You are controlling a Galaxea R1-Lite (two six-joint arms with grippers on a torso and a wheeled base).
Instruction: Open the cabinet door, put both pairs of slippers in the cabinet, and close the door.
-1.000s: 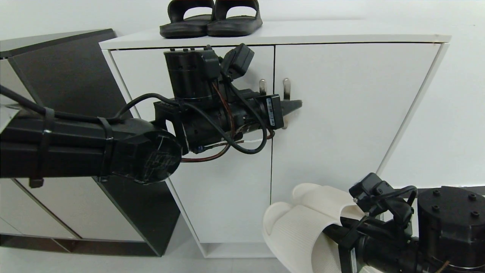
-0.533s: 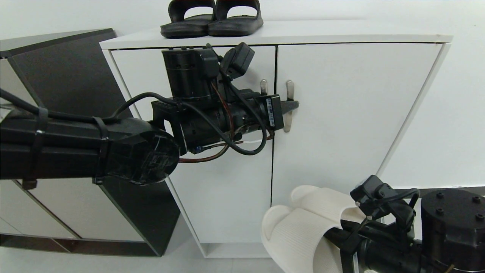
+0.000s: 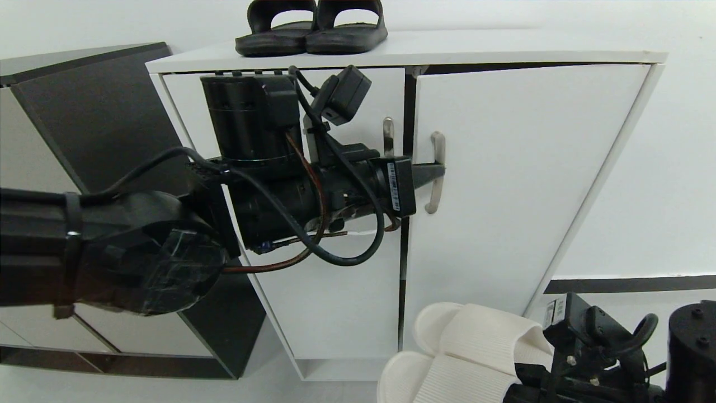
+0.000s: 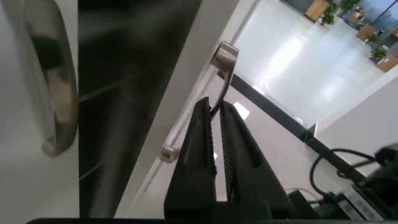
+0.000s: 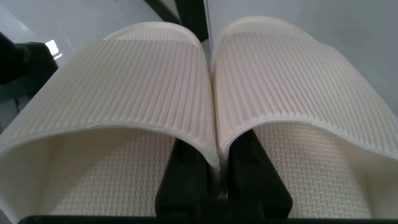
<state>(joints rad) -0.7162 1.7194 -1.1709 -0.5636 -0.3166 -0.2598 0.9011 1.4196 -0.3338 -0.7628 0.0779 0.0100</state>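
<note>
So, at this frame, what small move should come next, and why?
Probably the left hand should pull the handle outward to swing the right door wider: it is shut on the handle and the door is only slightly ajar, too narrow a gap for the white slippers held in the right hand.

Black slippers (image 3: 311,33) on top of the cabinet (image 3: 503,168) are chopped by the top edge. White slippers (image 3: 464,358) low in front of it run off the bottom (straps cover the right end effector (image 5: 216,171) fingertips). Cabinet's inside is too dark to tell. The left end effector (image 3: 433,168) hides the door handle (image 3: 435,197) middle.
</note>
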